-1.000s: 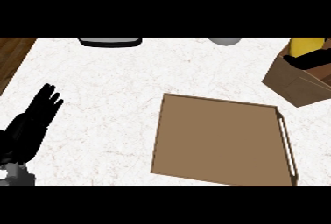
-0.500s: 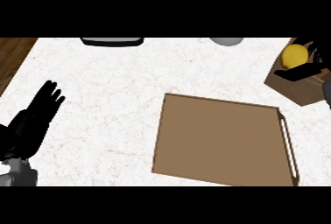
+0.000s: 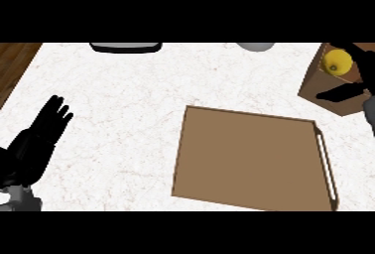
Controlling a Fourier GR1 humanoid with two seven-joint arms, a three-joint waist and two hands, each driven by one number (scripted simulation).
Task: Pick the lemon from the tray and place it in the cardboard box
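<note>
Since the earlier frames, the lemon had come out from under the black fingers and lay exposed, while the right hand had drawn back toward the 4 o'clock side of it; nothing else on the counter had shifted.

At the 8 o'clock edge of the view, the left hand rested open, fingers straight and slightly fanned, pointing toward 1 o'clock, holding nothing. Along the top edge sat a dark, shallow object at 11 o'clock and a grey rounded object at 1 o'clock, both cut off. The wooden tray filled the centre and lower right, with a pale bar along its right rim.

At 2 o'clock stood the cardboard box, and the lemon showed at its opening near its left wall. The right hand's fingers looked spread apart, one dark finger above and right of the lemon, another reaching across the box's lower part; none curled round the fruit, which lay just beside them.

Judged from this, the placing step appeared done and the release under way. The next move likely called for lifting the right hand clear of the box without brushing the lemon or the wall.
</note>
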